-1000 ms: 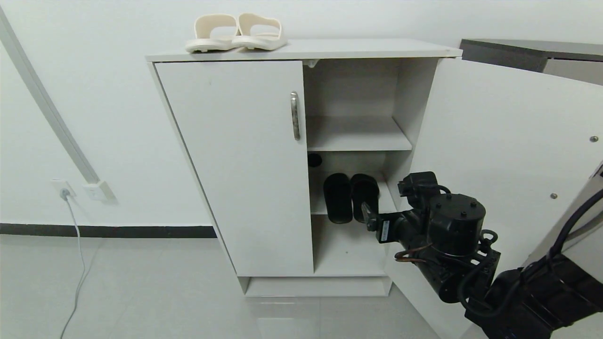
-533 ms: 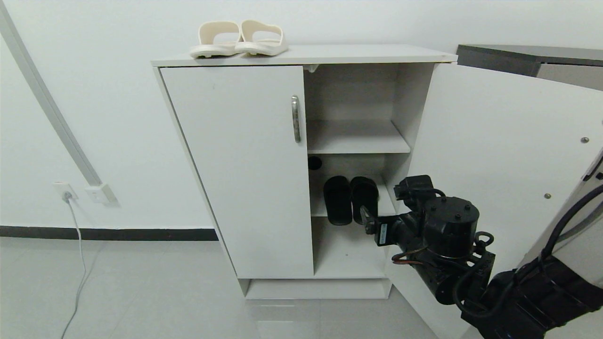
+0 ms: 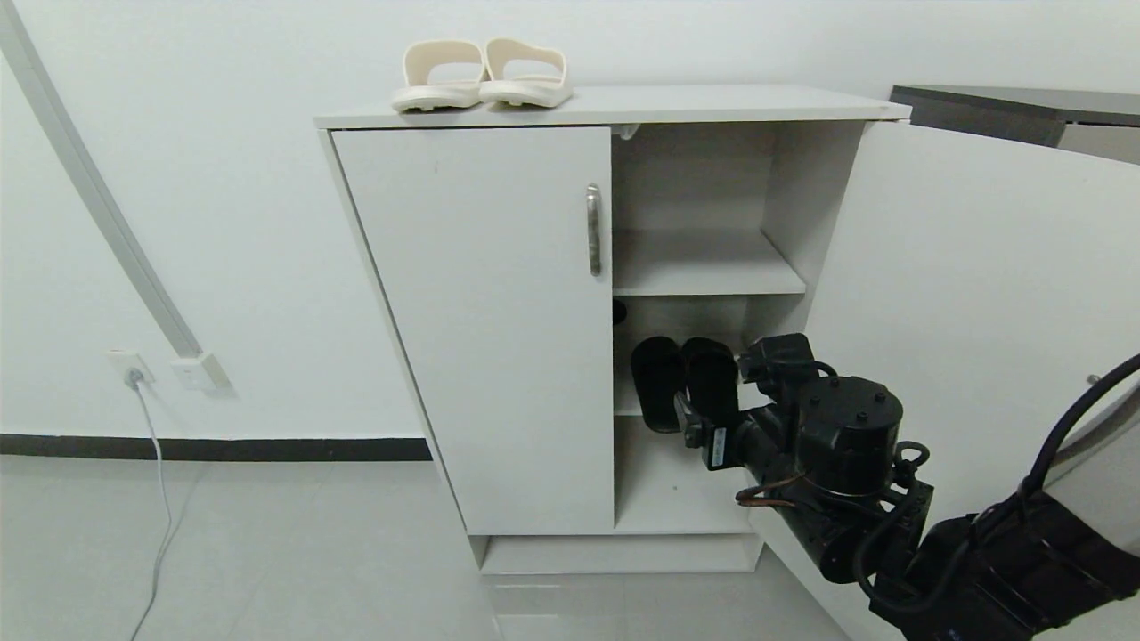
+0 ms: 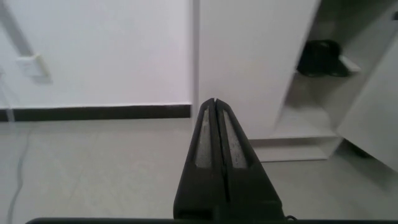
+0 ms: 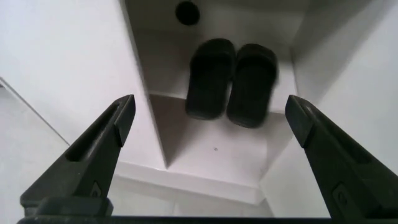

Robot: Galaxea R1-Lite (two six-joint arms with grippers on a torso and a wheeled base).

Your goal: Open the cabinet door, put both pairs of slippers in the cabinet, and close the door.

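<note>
Right wrist view: the right gripper [image 5: 210, 106] has its fingers spread wide and empty before the open half of the cabinet [image 3: 623, 102]. The black pair [image 5: 233, 81] lies side by side on the cabinet's lower shelf, beyond the fingertips and untouched. The cream pair [image 3: 483, 73] sits on the cabinet top, above the closed door [image 3: 499, 312], well apart from both grippers. The open door [image 3: 962, 285] stands out from the cabinet's right side, just behind the right arm. The left gripper [image 4: 214, 109] hangs over the floor near the cabinet's closed side, fingers pressed together and holding nothing. A wall socket [image 3: 132, 369] sits left of the cabinet.
</note>
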